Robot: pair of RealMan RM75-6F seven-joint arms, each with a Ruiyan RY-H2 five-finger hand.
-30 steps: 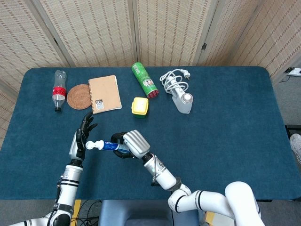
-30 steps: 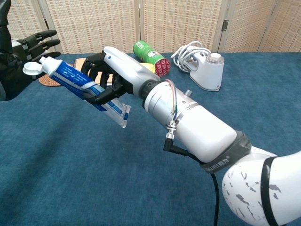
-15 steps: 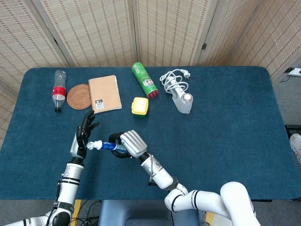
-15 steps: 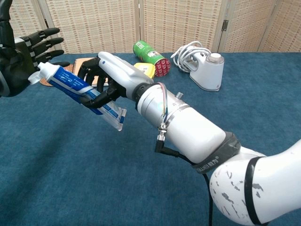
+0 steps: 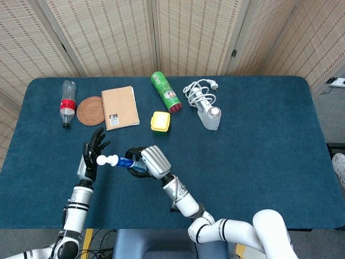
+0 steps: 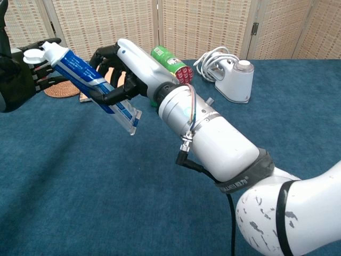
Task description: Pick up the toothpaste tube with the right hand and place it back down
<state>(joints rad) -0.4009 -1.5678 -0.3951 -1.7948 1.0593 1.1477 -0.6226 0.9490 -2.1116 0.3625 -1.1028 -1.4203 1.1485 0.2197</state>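
Note:
My right hand [image 5: 146, 161] [image 6: 123, 72] grips the blue and white toothpaste tube [image 5: 121, 162] [image 6: 88, 79] around its middle and holds it up off the blue table [image 5: 259, 140]. The tube's white cap [image 5: 101, 159] [image 6: 33, 55] points to the left, toward my left hand [image 5: 89, 156] [image 6: 16, 74]. The left hand stands upright with its fingers spread, just behind the cap and holding nothing. The tube's flat crimped end [image 6: 130, 121] hangs below the right hand.
Along the far side lie a clear bottle [image 5: 66, 103], a round woven coaster [image 5: 90, 110], a tan notebook [image 5: 119, 107], a yellow box [image 5: 160, 122], a green can [image 5: 165, 91] [image 6: 170, 62] and a white handheld steamer with coiled cord [image 5: 205, 102] [image 6: 228, 72].
The right hand has lifted the tube higher and shifted it slightly left and further away. The left hand has moved a little left and stays spread.

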